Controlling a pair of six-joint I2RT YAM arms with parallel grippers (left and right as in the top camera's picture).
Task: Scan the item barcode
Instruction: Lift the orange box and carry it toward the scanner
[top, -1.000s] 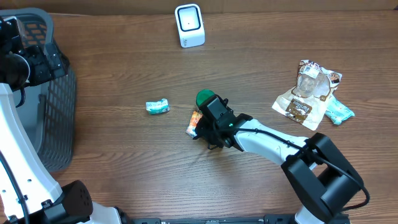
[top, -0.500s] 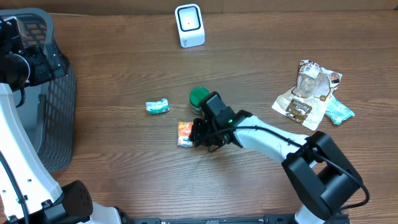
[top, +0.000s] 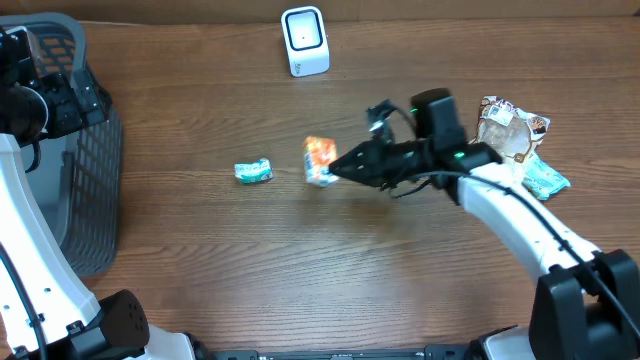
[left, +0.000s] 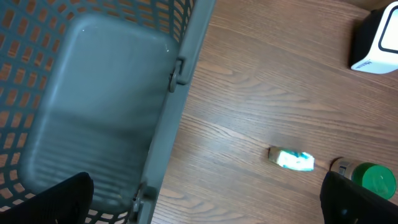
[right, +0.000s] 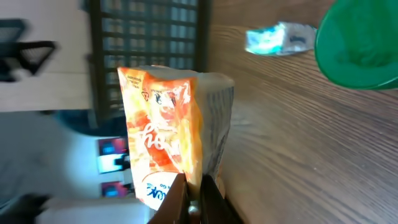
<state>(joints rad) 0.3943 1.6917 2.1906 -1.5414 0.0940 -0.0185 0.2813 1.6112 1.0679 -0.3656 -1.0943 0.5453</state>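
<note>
The right gripper (top: 337, 168) is closed narrow on the orange snack packet (top: 319, 160), pinching one short edge of it; in the right wrist view the packet stands out from the fingertips with its printed face to the left and its silver side to the right. The packet is over the middle of the wooden table (top: 200, 260) and seems raised off the wood; the white box-shaped scanner (top: 304, 40) stands well apart from it, near the far edge of the table, and only bare wood is between them. The small teal and white wrapped sweet (top: 253, 172) lies near the packet, on its left side; the green round lid (left: 373, 180) is close to the sweet in the left wrist view, but in the overhead view I cannot see it. The brown and white pouch (top: 490, 165) and the teal packet (top: 548, 180) lie together near the right edge, behind the right arm. The left gripper (left: 204, 186) is spread wide and holds nothing; it hangs over the rim of the grey plastic mesh basket (top: 95, 190) at the left edge; the front half of the table is open wood.
</note>
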